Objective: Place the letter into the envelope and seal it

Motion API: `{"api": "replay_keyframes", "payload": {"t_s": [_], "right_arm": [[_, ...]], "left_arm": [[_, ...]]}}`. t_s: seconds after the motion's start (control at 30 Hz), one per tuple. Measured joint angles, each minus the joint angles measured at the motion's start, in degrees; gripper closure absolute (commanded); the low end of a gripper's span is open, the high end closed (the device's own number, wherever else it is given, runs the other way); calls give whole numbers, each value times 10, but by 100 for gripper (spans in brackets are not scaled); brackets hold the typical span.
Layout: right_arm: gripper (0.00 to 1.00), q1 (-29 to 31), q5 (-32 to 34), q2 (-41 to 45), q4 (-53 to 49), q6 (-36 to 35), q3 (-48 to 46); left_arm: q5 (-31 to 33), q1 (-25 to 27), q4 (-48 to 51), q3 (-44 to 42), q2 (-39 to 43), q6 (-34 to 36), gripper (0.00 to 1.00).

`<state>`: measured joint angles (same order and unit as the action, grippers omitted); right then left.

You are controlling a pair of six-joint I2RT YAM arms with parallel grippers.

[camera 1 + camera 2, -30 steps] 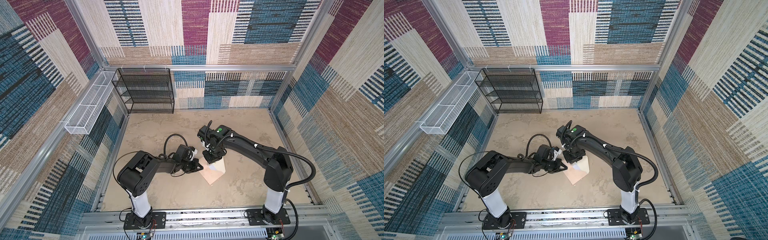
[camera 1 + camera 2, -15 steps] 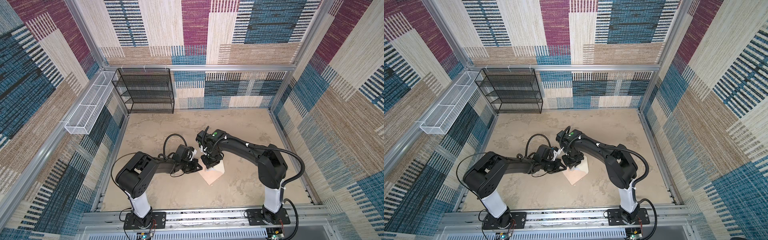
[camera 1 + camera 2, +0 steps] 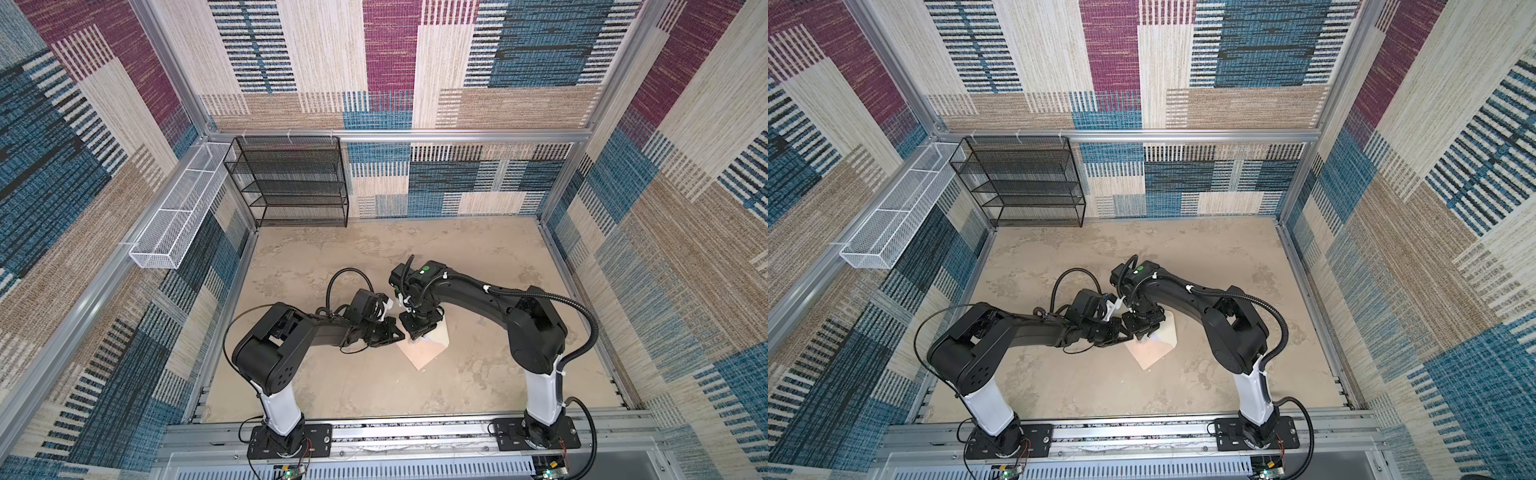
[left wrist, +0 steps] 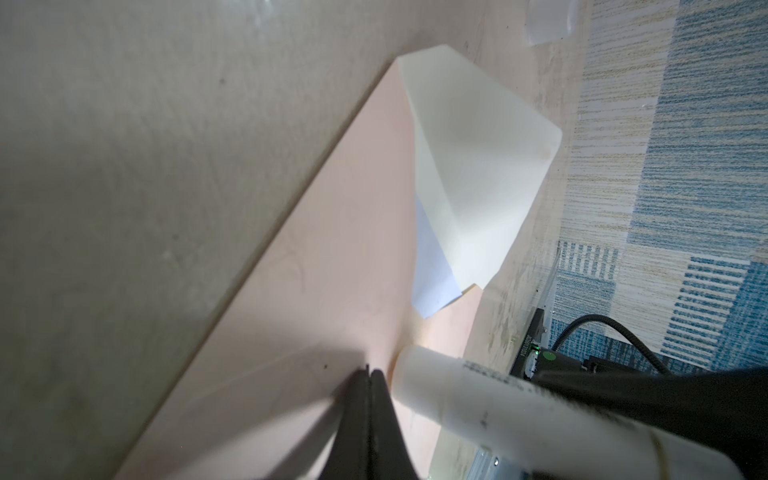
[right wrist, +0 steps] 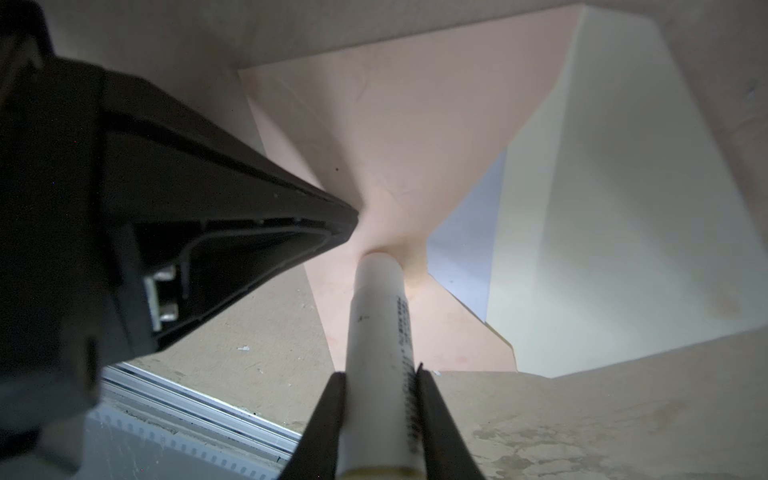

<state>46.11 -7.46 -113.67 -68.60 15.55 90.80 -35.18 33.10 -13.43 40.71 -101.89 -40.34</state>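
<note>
Plainly, the right gripper (image 5: pixel 380 374) clamps a small white cylindrical tube (image 5: pixel 376 299), tip pressed into the pale peach-pink paper envelope (image 4: pixel 332 249), while just beside it the left gripper (image 4: pixel 368 374), jaws together on nothing, pins that envelope to the beige table (image 4: pixel 124 166). Beyond them the pale blue-lavender paper letter (image 4: pixel 430 266) sits inside the pocket, one corner showing under the raised cream triangular flap (image 4: pixel 473 166); dragging the tube could, I judge, buckle or shift the thin paper if the pin slips, or smear that corner.
</note>
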Motion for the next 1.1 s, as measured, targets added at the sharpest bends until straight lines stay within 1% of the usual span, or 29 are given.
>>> {"api": "replay_keyframes", "payload": {"t_s": [0.93, 1.1], "right_arm": [[100, -1, 9, -12, -16, 3, 13], [100, -3, 27, -14, -17, 7, 23]], "left_arm": [[-2, -6, -12, -8, 2, 0, 100], [-5, -7, -11, -9, 3, 0, 100]]}}
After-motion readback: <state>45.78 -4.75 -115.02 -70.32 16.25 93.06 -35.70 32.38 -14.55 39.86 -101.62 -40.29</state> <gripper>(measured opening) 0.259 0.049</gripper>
